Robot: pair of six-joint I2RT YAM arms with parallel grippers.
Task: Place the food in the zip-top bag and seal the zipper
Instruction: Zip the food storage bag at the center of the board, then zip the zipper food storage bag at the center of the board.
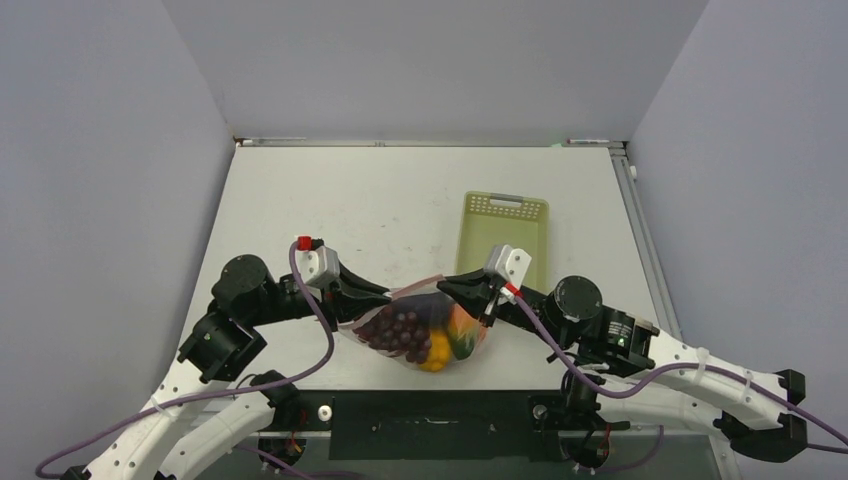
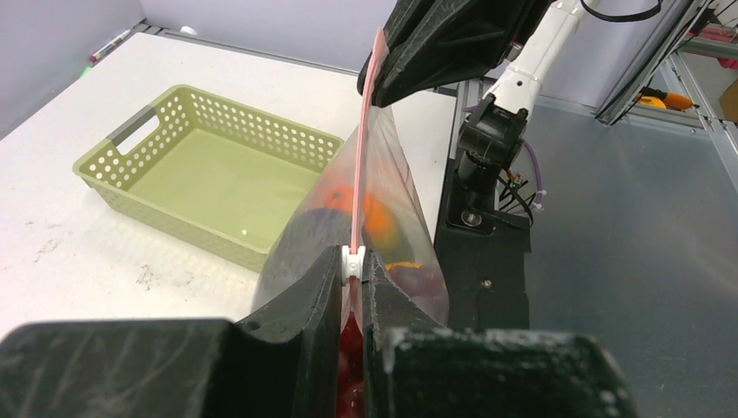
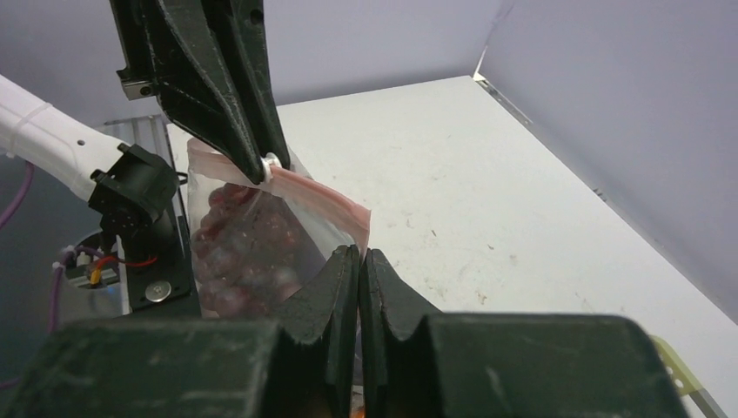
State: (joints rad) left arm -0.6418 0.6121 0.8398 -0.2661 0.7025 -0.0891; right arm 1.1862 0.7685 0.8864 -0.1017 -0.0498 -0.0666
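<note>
Clamped tight on pink-red zipper strip (image 2: 364,131) of clear crinkly food-filled plastic bag (image 1: 420,335) near bench's (image 1: 330,200) front edge: left tool (image 2: 352,266) at white slider (image 3: 271,163), right tool (image 3: 359,257) at other end. Could slip free under uneven pull

Robot lab, plain partition walls (image 1: 420,60) — white table (image 1: 350,200)
</note>
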